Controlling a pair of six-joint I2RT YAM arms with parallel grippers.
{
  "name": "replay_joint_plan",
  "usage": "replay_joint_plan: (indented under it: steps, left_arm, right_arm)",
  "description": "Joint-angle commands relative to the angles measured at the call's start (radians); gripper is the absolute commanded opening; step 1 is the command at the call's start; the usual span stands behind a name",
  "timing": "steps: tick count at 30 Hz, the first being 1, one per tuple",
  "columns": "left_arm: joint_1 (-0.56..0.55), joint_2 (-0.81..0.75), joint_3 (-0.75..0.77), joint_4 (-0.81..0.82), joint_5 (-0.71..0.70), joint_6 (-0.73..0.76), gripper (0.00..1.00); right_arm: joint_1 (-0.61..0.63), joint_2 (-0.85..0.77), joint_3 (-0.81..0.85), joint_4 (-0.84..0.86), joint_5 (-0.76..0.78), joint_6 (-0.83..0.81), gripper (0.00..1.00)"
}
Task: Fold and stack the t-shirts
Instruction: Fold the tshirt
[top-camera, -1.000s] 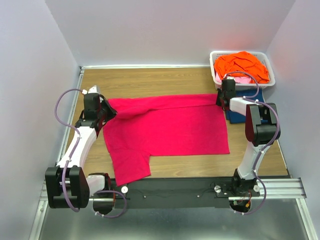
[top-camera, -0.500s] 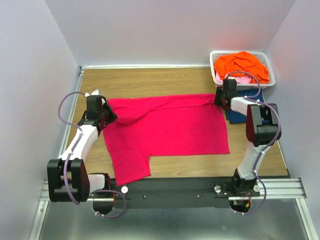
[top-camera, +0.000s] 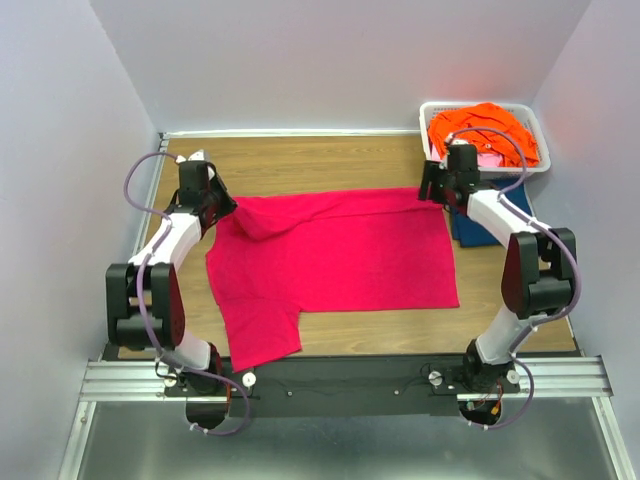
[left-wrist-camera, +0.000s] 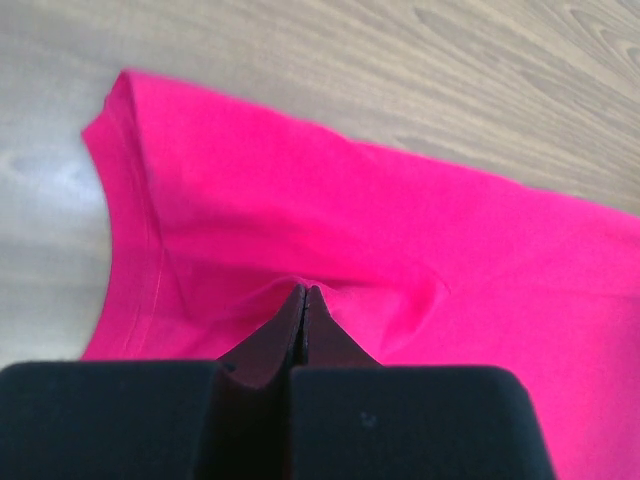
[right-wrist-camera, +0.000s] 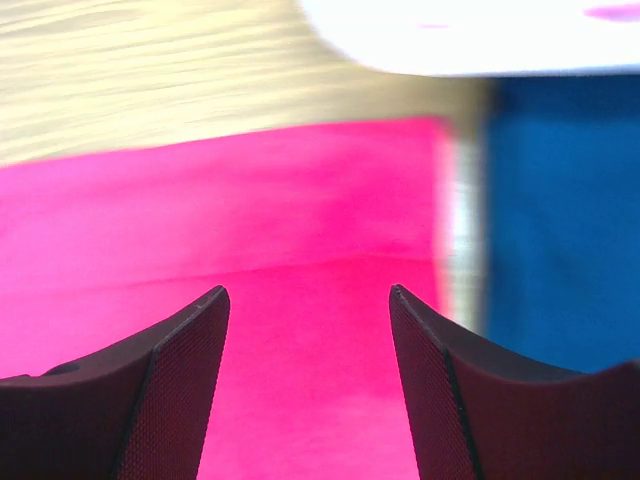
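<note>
A magenta-pink t-shirt (top-camera: 340, 250) lies spread across the middle of the wooden table, one sleeve pointing toward the near edge. My left gripper (top-camera: 222, 210) is shut on the shirt's far left part; in the left wrist view the cloth (left-wrist-camera: 400, 230) tents up at the closed tips (left-wrist-camera: 305, 290). My right gripper (top-camera: 432, 192) hovers open over the shirt's far right corner (right-wrist-camera: 250, 200), nothing between its fingers (right-wrist-camera: 308, 292). A dark blue t-shirt (top-camera: 475, 228) lies folded right of the magenta one. Orange t-shirts (top-camera: 485, 130) and a pale pink one (top-camera: 487, 158) fill the basket.
The white plastic basket (top-camera: 428, 140) stands at the far right corner, just behind my right gripper, and its edge (right-wrist-camera: 450, 35) shows in the right wrist view. Walls close the table at the left, the back and the right. Bare wood (top-camera: 300, 160) lies behind the magenta shirt.
My right gripper has opened, let go of the shirt's far right corner and drawn back toward the basket. My left gripper has moved farther back, still shut on the cloth.
</note>
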Motion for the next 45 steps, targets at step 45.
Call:
replay_joint_plan:
  steps: [45]
  left_arm:
    - [-0.038,0.519,0.422,0.031,-0.002,0.056,0.0]
  right_arm:
    - [0.719,0.791,0.793,0.173,-0.354,-0.132,0.39]
